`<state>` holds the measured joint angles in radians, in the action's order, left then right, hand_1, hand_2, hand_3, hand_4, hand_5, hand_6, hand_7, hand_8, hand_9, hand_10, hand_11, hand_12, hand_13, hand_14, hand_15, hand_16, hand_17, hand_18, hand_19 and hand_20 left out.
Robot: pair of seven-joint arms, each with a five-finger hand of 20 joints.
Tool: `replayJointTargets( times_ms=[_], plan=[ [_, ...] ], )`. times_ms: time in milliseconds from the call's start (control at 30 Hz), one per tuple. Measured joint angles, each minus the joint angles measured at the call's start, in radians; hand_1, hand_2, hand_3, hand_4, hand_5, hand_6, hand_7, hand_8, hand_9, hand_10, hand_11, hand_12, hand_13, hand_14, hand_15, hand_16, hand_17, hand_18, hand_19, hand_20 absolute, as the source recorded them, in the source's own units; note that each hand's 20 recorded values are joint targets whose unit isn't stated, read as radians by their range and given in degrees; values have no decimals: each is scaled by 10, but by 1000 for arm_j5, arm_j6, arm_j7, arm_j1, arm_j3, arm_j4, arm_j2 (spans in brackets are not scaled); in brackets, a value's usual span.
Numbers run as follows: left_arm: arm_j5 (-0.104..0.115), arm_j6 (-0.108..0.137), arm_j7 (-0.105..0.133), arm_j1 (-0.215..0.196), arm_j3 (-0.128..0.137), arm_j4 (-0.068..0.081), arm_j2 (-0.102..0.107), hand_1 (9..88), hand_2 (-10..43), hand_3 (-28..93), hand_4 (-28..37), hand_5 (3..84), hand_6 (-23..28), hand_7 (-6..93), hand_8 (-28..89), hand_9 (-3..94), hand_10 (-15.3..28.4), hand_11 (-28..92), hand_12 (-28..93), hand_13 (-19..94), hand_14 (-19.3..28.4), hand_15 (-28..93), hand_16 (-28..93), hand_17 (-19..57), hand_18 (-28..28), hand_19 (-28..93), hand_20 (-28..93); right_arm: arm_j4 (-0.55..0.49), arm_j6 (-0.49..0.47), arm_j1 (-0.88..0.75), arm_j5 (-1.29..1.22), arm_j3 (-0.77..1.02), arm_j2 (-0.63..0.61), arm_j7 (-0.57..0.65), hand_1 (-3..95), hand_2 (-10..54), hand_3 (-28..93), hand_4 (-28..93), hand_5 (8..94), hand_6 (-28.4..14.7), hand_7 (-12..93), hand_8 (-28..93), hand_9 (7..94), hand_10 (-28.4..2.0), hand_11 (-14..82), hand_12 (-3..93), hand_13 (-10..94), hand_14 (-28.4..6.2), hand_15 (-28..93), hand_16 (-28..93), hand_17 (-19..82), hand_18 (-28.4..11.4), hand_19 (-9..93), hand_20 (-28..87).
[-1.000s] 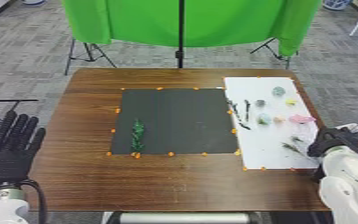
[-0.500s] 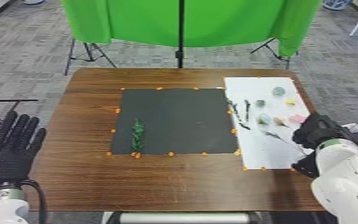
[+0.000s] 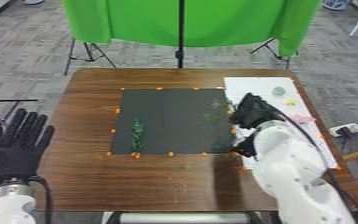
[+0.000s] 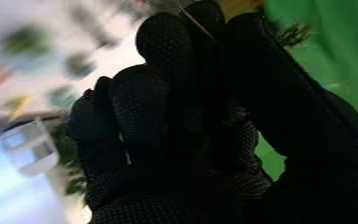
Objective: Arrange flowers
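Brown table, sprig on black mat, right hand partly hiding white sheet, fingers pinching greenery, left hand spread

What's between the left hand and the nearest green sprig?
From the left hand to the sprig, the head view shows brown tabletop, then the orange-dotted black mat.

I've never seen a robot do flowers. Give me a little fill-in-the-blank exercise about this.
The robot's ____ hand holds a leafy sprig.
The pink flower lies on the ____ sheet.
The cloth beyond the table is ____.
Missing words: right; white; green.
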<state>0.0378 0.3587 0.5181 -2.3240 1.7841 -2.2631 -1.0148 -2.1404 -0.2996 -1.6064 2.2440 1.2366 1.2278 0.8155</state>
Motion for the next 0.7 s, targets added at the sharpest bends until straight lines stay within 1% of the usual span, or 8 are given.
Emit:
replayJointTargets(
  times_ms=[133, 233, 300, 367, 467, 567, 600, 700],
  plan=[
    [-1, 3, -15, 30, -11, 9, 10, 255, 123, 773, -283, 455, 91, 129, -109, 394, 144, 186, 90, 310, 130, 206, -31, -55, 134, 309, 121, 68, 3, 49, 62, -108, 54, -1, 510, -95, 726, -177, 820, -29, 301, 178, 795, -169, 311, 405, 619, -179, 769, 336, 317, -277, 908, 487],
    [-1, 4, -24, 44, -18, 15, 19, 255, 122, 774, -283, 455, 91, 128, -110, 394, 143, 187, 91, 310, 130, 207, -31, -55, 134, 309, 121, 128, -2, 78, 67, -170, 88, 5, 507, -95, 723, -174, 823, -31, 297, 179, 793, -172, 323, 394, 620, -180, 771, 335, 319, -280, 914, 486],
    [-1, 5, -33, 54, -26, 21, 25, 255, 122, 774, -283, 455, 91, 129, -109, 394, 143, 188, 91, 310, 130, 208, -31, -55, 134, 309, 121, 173, -3, 94, 67, -202, 113, 8, 484, -95, 723, -173, 824, -35, 290, 183, 783, -180, 373, 324, 620, -181, 772, 336, 320, -282, 919, 479],
    [-1, 5, -44, 66, -36, 27, 31, 255, 122, 774, -283, 455, 92, 129, -109, 394, 142, 189, 91, 310, 130, 208, -31, -55, 134, 309, 121, 214, 0, 100, 66, -221, 141, 12, 461, -80, 721, -175, 811, -47, 276, 168, 779, -187, 361, 284, 617, -182, 766, 333, 321, -282, 921, 473],
    [-3, 5, -58, 80, -46, 32, 37, 255, 122, 773, -283, 455, 92, 129, -109, 393, 143, 189, 91, 310, 129, 207, -32, -55, 134, 309, 121, 254, 18, 100, 54, -233, 180, 18, 426, -69, 735, -189, 782, -59, 221, 112, 767, -194, 333, 253, 615, -185, 764, 325, 321, -282, 924, 466],
    [-4, 5, -68, 85, -50, 33, 41, 256, 123, 773, -283, 455, 91, 129, -109, 393, 143, 188, 91, 309, 129, 207, -31, -55, 134, 310, 121, 263, 55, 94, 31, -239, 202, 24, 394, -55, 751, -198, 765, -60, 183, 45, 764, -197, 319, 240, 614, -185, 764, 321, 322, -282, 926, 459],
    [-4, 4, -70, 85, -50, 33, 41, 256, 123, 773, -283, 455, 92, 129, -109, 394, 143, 188, 91, 310, 129, 207, -32, -55, 134, 310, 121, 263, 74, 91, 24, -240, 204, 24, 390, -52, 754, -198, 764, -61, 177, 33, 764, -197, 318, 239, 614, -186, 764, 321, 322, -281, 927, 458],
    [-4, 4, -70, 81, -50, 33, 41, 255, 122, 775, -283, 455, 91, 130, -110, 394, 142, 189, 91, 310, 129, 207, -31, -55, 135, 310, 121, 251, 115, 82, 9, -242, 204, 24, 370, -34, 765, -192, 754, -60, 157, -63, 763, -198, 316, 237, 615, -186, 765, 317, 323, -281, 929, 455]
  ],
)
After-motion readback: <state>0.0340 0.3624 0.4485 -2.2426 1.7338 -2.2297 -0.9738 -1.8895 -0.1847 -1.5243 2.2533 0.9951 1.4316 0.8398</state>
